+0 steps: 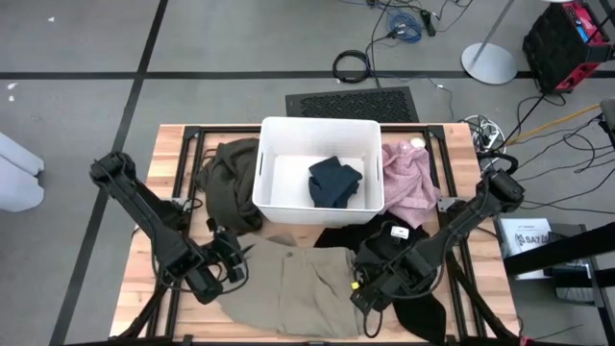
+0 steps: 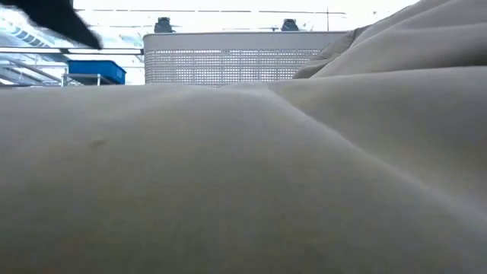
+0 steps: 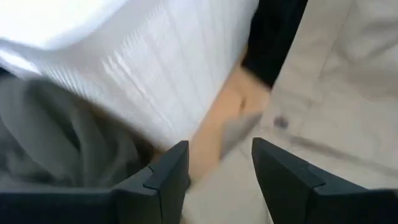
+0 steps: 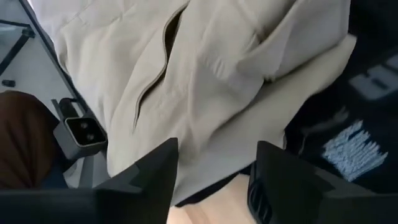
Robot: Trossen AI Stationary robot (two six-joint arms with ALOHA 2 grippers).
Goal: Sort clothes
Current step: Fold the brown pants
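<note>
A beige-khaki garment (image 1: pixel 298 288) lies spread on the table's near half and fills the low view (image 2: pixel 243 183). My left gripper (image 1: pixel 233 266) hovers open over its left end (image 3: pixel 323 93). My right gripper (image 1: pixel 365 288) hovers open over its right end (image 4: pixel 205 81), beside a black garment (image 1: pixel 394 245) with a pale label (image 4: pixel 348 146). A dark teal-blue garment (image 1: pixel 334 183) lies inside the white bin (image 1: pixel 274 197). An olive-green garment (image 1: pixel 229 183) is heaped left of the bin, and a pink one (image 1: pixel 408 178) lies right of it.
The bin stands at the table's far middle; its ribbed wall (image 3: pixel 155 68) is close ahead of my left gripper, with bare wood (image 3: pixel 217 118) between it and the beige cloth. Black frame rails (image 1: pixel 192 163) run along the table. Cables and a vent lie on the floor beyond.
</note>
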